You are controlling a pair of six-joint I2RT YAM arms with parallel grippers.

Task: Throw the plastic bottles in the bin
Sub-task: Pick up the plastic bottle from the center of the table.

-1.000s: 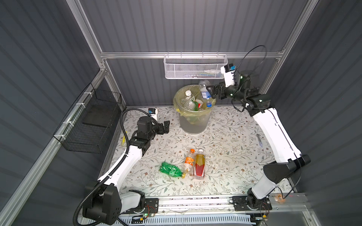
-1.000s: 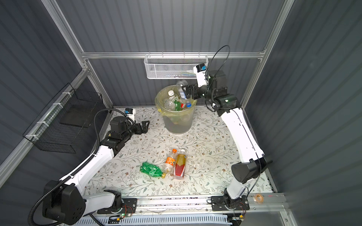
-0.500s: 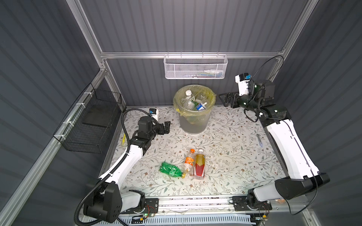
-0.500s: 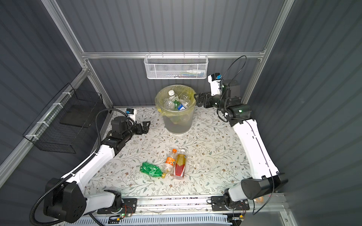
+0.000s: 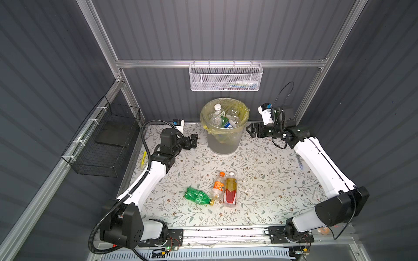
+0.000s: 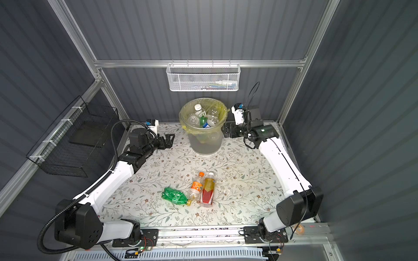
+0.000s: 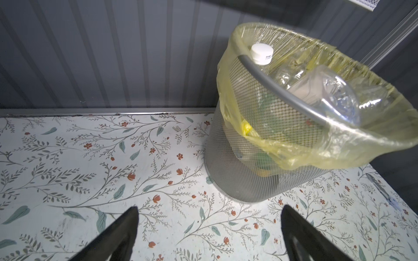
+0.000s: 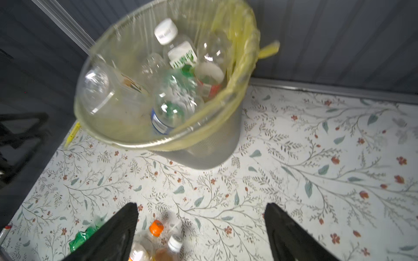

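Right tool hangs released beside the bin, its two black wedge-shaped jaws spread wide with nothing between them. It sits high enough that its wrist view looks down into the opening, a station that by my judgement suits dropping a bottle over the rim. Just ahead of it, the bin's wall is fine grey mesh, tapering toward the base, and a thin, crinkled yellow bag is folded over the round rim. Inside lie the plastic bottles already binned: clear, ribbed and crumpled ones, one upright with a white cap, and one with a blue label. On the far side of the bin from this tool, the left tool is likewise released and empty. It is near the wall but apart from it, aimed at the bin from lower down. Well away from both tools, back toward the arm bases, three bottles lie on their sides on the flower-patterned counter. These are a dented green bottle, an orange-capped bottle of clear plastic touching it, and an amber bottle with a red label pressed alongside. Smoother and rounder than the green one, the other two would likely roll if nudged. Their huddle leaves little room for a jaw between them, so the green one at the edge looks the easiest to take.
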